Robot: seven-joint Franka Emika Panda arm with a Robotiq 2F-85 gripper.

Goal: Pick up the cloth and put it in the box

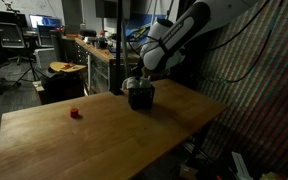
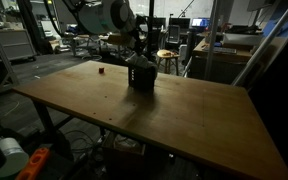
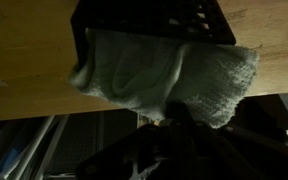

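Cloth (image 3: 174,75) hangs bunched straight under the hand (image 3: 176,122), and from where I stand the hand looks clamped tight on a pinch of it: in the wrist view the grey-white fabric runs right up into the dark fingers. The bundle spreads sideways across that view, its long run lying across the mouth of the black mesh box (image 3: 154,18). One end bulges past the box's wall and the other sags over its rim. How much fabric is already inside the box I cannot tell, since the bundle hides the opening.

The relation that matters is vertical. The box sits directly below the hand, with the cloth between the two, so I judge the coming move to be a short lift upward rather than any travel sideways. The overhanging end is the risk. It could catch on the rim or drape outside once let go.

In both exterior views the arm (image 1: 184,35) leans in over the box (image 1: 141,97) (image 2: 141,76), its lower end nearly on top of it. The box stands upright on the wooden counter (image 1: 104,135), close to one long edge, with a wide stretch of wood on its other side. A small red object (image 1: 75,113) lies well apart from the box, out of the way. The space above the box looks open for lifting the hand away.
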